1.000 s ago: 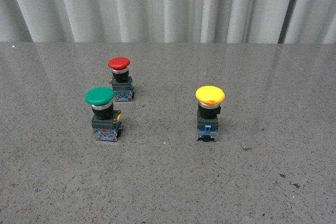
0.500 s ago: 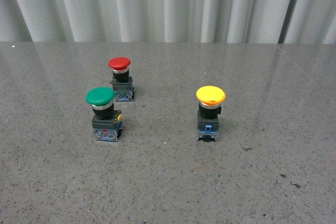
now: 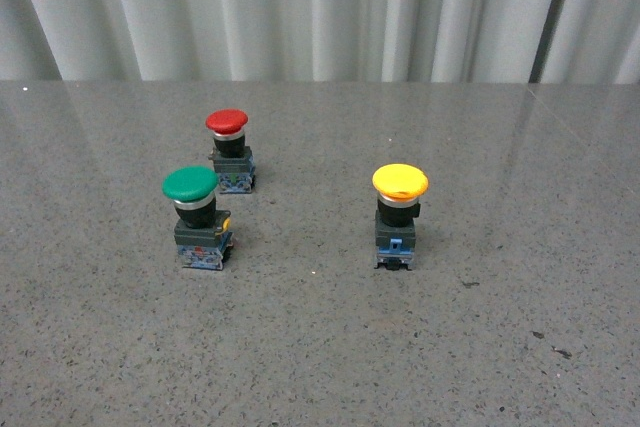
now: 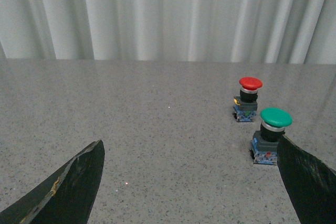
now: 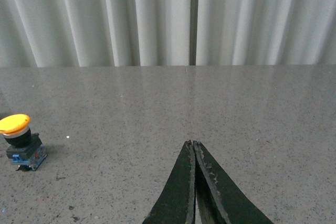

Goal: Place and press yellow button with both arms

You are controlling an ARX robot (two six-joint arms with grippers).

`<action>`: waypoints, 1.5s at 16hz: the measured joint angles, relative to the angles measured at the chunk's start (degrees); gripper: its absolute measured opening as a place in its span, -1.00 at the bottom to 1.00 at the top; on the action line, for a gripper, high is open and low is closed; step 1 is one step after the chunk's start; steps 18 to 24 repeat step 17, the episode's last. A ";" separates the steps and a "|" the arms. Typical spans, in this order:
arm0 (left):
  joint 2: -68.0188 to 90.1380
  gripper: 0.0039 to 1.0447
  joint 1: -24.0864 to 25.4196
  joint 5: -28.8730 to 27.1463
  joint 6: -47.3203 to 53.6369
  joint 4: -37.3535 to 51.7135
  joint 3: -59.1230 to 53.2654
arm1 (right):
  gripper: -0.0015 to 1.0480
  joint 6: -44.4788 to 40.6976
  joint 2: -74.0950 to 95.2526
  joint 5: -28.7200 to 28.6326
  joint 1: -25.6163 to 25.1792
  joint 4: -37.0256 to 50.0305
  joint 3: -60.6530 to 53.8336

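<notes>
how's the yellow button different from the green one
The yellow button has a yellow cap; the green button has a green one. In the front view the yellow stands alone to the right, while the green is left, close to the red button. The green one shows a small yellow part at its side. Both stand upright on the table, untouched.

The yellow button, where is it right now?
In the front view the yellow button stands upright on the table, right of centre, apart from the green button.

No text, label or number can be read — none anywhere.
</notes>
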 joint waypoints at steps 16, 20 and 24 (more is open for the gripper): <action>0.00 0.88 0.00 0.00 0.00 0.00 0.00 | 0.68 -0.02 -11.39 0.00 0.00 -11.80 0.02; 0.00 0.88 0.00 0.00 0.00 0.00 0.00 | 0.88 -0.02 -11.39 0.00 0.00 -11.80 0.02; 0.00 0.88 0.00 0.00 0.00 0.00 0.00 | 0.88 -0.02 -11.39 0.00 0.00 -11.80 0.02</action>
